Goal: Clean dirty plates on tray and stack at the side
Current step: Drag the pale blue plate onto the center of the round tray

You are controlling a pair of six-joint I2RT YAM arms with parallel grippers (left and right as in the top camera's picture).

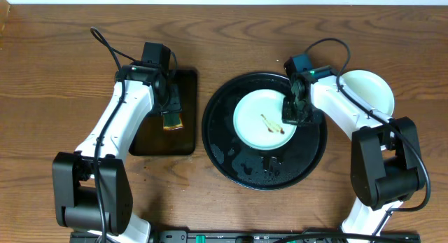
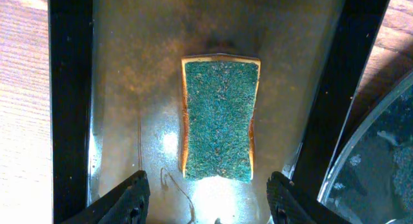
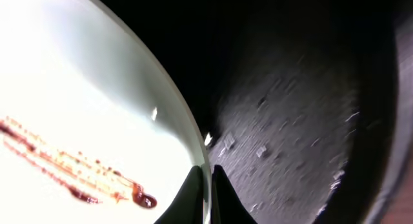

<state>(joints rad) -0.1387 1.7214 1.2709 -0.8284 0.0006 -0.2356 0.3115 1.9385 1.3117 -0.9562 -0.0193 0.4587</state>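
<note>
Right claw pinches the rim of a streaked pale round plate in the glossy round black tray; left of it, left claw spread above a green sponge.

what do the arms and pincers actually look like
The left arm and right arm have white links, black joints and bulky black bases. A black cable loops off each wrist. The left pincer and right pincer are black; a teal module tops the right wrist.
</note>
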